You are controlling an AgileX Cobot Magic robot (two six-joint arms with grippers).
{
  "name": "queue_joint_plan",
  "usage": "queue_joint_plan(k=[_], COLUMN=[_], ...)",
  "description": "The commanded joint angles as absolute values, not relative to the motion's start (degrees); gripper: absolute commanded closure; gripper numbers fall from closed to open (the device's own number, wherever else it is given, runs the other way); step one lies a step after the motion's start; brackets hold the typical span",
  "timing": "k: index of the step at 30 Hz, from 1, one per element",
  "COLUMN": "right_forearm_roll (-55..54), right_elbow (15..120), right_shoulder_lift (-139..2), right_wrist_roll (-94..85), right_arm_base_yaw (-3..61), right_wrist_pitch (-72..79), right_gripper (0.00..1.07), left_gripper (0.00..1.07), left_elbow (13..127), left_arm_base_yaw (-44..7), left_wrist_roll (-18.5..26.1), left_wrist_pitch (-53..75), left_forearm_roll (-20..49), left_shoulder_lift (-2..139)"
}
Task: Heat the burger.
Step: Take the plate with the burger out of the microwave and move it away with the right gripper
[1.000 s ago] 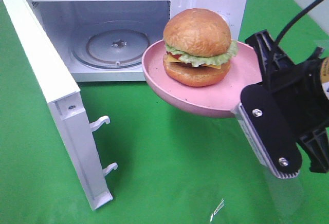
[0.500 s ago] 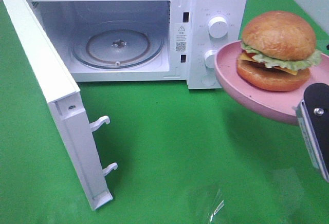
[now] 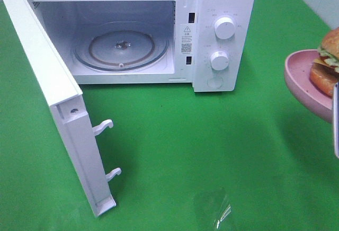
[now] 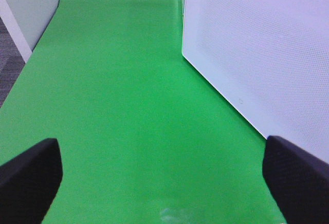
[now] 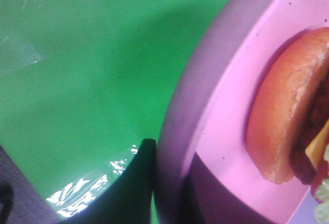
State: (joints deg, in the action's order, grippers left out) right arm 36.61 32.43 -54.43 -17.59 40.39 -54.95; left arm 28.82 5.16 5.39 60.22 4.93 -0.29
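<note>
The burger (image 3: 329, 61), with a golden-brown bun, green lettuce and yellow cheese, sits on a pink plate (image 3: 303, 80) held in the air at the far right edge of the exterior view, partly cut off. It is well to the right of the white microwave (image 3: 222, 8). In the right wrist view my right gripper (image 5: 164, 193) is shut on the plate's rim (image 5: 205, 95), with the burger (image 5: 288, 111) close by. My left gripper (image 4: 163, 183) is open and empty over the green cloth, beside the open microwave door (image 4: 267, 54).
The microwave door (image 3: 58, 98) stands wide open to the left, its latch hooks (image 3: 103, 126) sticking out. The glass turntable (image 3: 121, 48) inside is bare. Two knobs (image 3: 224, 28) are on the right panel. Green cloth (image 3: 185, 151) covers the table.
My right gripper has carried the plate with the burger to the right, from in front of the microwave opening to the right edge of the view. The microwave has not moved.
</note>
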Motion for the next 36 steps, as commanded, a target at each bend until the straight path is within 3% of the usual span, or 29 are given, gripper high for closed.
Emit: queue_joint_plan(k=[1, 9, 18, 25, 36], right_forearm_roll=[39.99, 40.28, 48.47, 50.08, 50.13], right_elbow=[32.83, 32.83, 32.83, 32.83, 32.89], right_shoulder_lift=[-53.69, -55.58, -68.47, -77.29, -89.09], right_wrist_roll=[-8.77, 1.03, 25.90, 33.23, 36.10], right_arm_base_yaw=[40.22, 40.22, 40.22, 40.05, 31.23], right_wrist_pitch=[-57.41, -60.45, -60.96, -58.10, -50.36], right_gripper=[1.07, 1.07, 1.07, 1.07, 1.07], left_gripper=[0.09, 0.09, 0.09, 0.09, 0.09], left_elbow=[28.59, 28.59, 28.59, 28.59, 28.59], left_arm_base_yaw=[5.16, 5.16, 5.16, 5.16, 5.16], left_wrist_roll=[5.33, 5.33, 5.33, 5.33, 5.33], left_wrist_pitch=[59.42, 59.42, 59.42, 59.42, 59.42], left_forearm_roll=[5.04, 5.04, 5.04, 5.04, 5.04], left_shoulder_lift=[-1.15, -1.15, -1.15, -1.15, -1.15])
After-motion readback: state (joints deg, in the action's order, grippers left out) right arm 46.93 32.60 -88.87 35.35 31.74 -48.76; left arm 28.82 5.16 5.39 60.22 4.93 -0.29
